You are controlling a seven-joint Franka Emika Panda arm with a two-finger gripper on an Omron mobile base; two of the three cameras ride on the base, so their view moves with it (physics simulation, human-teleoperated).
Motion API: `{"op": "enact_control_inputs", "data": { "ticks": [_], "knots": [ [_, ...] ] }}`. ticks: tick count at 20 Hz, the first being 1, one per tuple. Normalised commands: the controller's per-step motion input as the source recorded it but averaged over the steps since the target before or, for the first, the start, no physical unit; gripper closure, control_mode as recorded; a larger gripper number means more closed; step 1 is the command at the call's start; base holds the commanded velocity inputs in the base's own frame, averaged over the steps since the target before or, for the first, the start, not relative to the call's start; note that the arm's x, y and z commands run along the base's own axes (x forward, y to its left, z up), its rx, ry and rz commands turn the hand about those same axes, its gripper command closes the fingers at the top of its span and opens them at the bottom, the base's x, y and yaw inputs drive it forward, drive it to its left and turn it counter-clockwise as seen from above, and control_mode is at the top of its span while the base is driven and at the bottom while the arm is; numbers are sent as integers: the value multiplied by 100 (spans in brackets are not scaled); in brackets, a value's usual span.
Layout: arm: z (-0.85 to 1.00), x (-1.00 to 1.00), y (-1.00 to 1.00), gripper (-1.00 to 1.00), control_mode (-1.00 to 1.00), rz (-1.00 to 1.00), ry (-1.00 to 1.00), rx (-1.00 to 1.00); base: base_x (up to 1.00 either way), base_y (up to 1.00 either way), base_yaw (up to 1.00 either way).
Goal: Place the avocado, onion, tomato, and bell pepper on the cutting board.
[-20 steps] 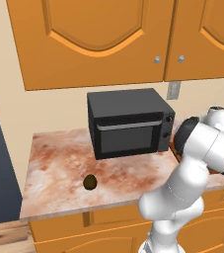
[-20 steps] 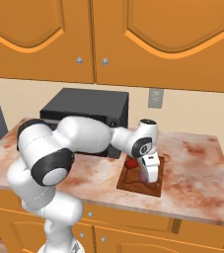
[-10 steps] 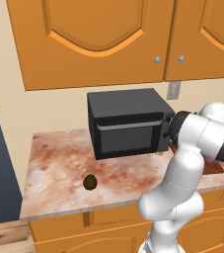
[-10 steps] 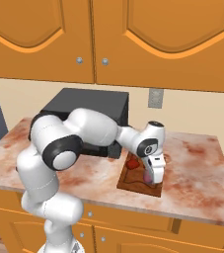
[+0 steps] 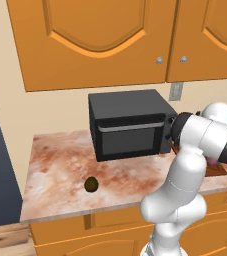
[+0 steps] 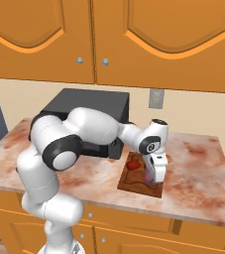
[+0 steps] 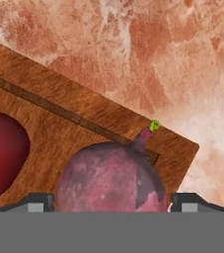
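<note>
Avocado [image 5: 90,184] lies alone nr the counter's [image 5: 60,170] front edge, left part, well apart from the board. Gripper [image 6: 153,181] hangs over the board [image 6: 134,184], w/ fingers [image 7: 38,201] either side of the onion [image 7: 109,178], clamped on it. Onion sits on the board nr a corner, stem w/ green tip pointing toward that corner. A red item [image 7: 2,153] lies on the board just beside the onion. Microwave [image 5: 127,122] stands at the back of the counter, by the wall.
</note>
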Motion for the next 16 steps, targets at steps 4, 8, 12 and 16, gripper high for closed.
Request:
{"op": "enact_control_inputs", "data": {
  "ticks": [4, 8, 12, 16],
  "knots": [
    [36, -3, 25, -100, -100, 0, 1, -4, 0, 0, 0],
    [32, -5, 37, -100, -100, 0, 2, -7, 0, 0, 0],
    [33, -23, 45, -100, -100, 0, 2, -7, 0, 0, 0],
    [31, -40, 52, -100, -100, 0, 1, -8, 0, 0, 0]
  ]
}}
